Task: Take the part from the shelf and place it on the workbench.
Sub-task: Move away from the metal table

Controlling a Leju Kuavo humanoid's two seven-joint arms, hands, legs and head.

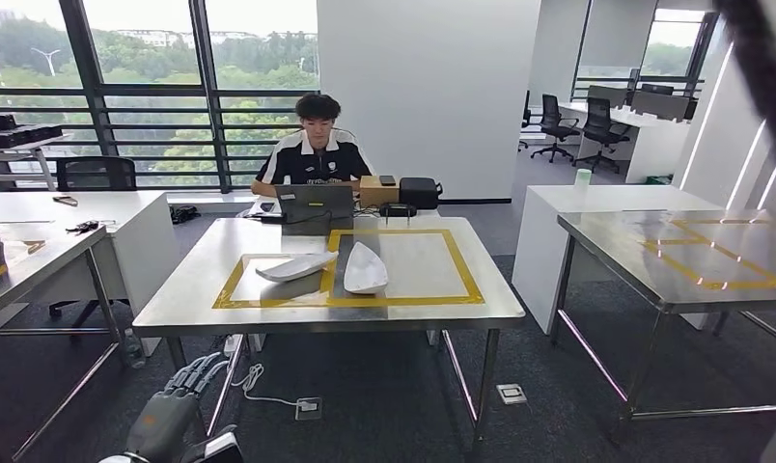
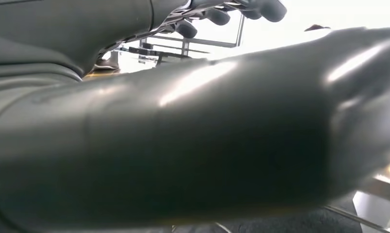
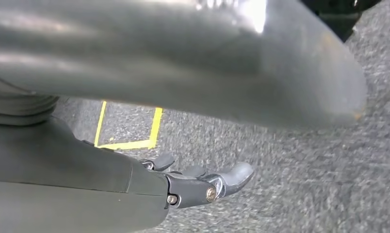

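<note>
Two white parts lie inside the yellow-taped frame on the steel surface [image 1: 413,307] at frame centre: one part [image 1: 365,268] right of the other part [image 1: 296,266], nearly touching. The left robot hand [image 1: 177,397], lower left of the frame, hangs empty with fingers spread. The right robot hand [image 3: 203,182] hangs over carpet, loosely uncurled, holding nothing. No shelf is visible; judged next: locate it before reaching, keeping arms low while turning.

You see two white, curved, shell-like plastic parts [image 1: 365,269] [image 1: 296,267] lying side by side, nearly touching, on the steel workbench [image 1: 191,295], inside its yellow-taped rectangles.
</note>
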